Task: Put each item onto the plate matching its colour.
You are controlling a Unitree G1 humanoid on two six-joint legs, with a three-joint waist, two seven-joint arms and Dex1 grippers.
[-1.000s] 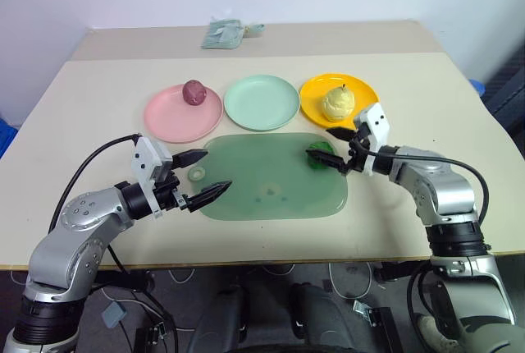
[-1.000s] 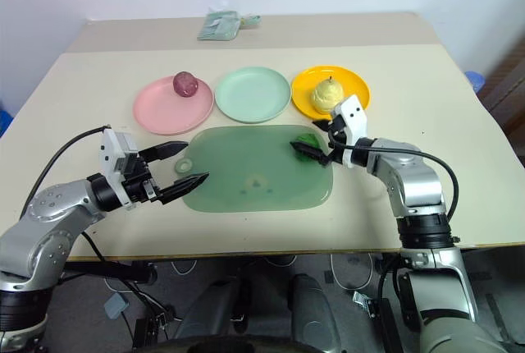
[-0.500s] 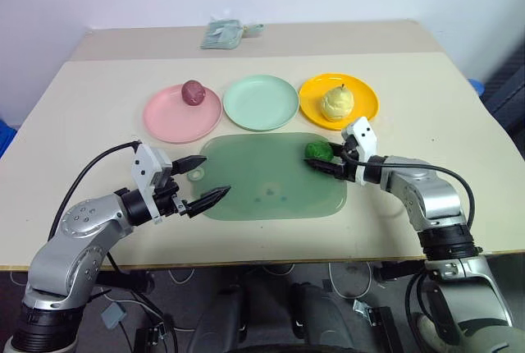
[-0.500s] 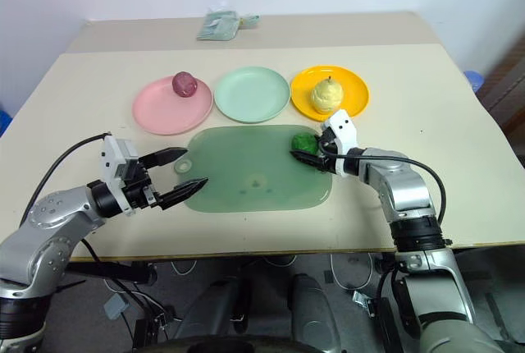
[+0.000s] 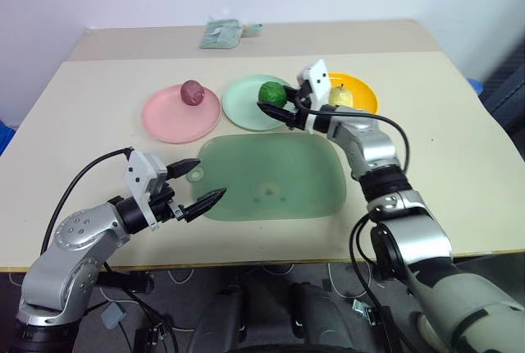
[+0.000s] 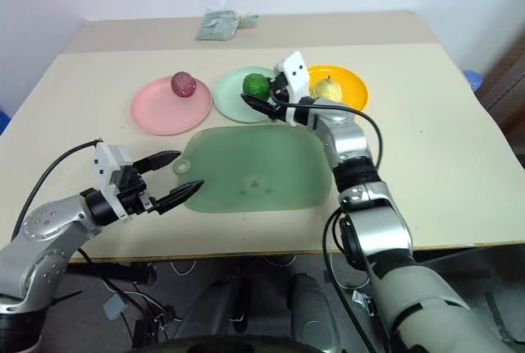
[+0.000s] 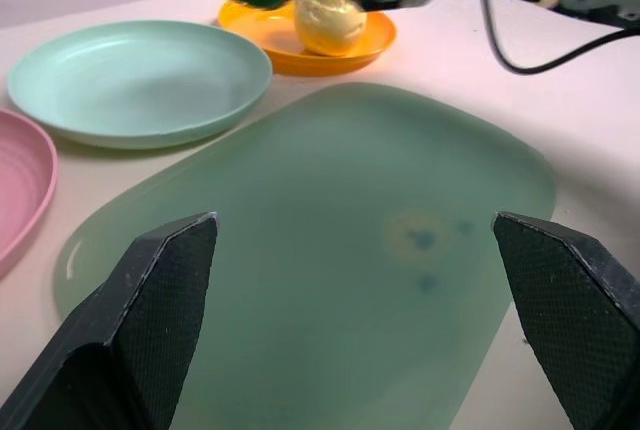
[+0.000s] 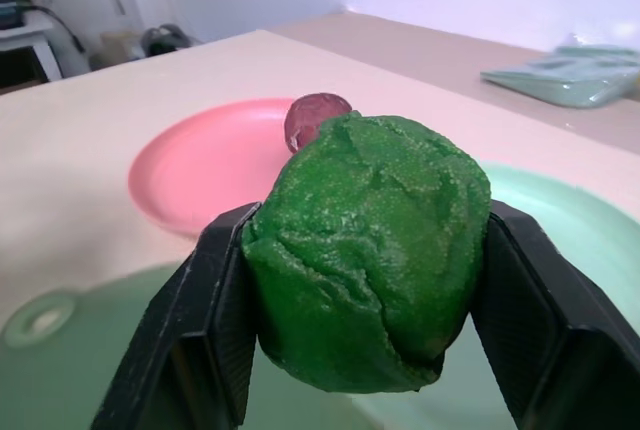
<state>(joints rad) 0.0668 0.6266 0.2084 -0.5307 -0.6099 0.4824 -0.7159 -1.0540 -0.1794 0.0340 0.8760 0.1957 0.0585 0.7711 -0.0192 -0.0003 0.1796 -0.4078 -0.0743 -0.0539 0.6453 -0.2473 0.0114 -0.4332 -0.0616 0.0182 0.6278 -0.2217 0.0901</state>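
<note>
The right wrist view shows the bumpy green piece (image 8: 367,250) clamped between the right gripper (image 5: 279,105) fingers, seemingly above the mint plate (image 5: 250,100) toward the desk's far edge; left gripper (image 5: 198,181) gapes empty

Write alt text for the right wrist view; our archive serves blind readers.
Two black gripper fingers clamp a bumpy dark green fruit-like piece close to the camera. Behind it a round pink plate carries a small maroon round piece, with a pale mint green plate alongside on a beige table.
</note>
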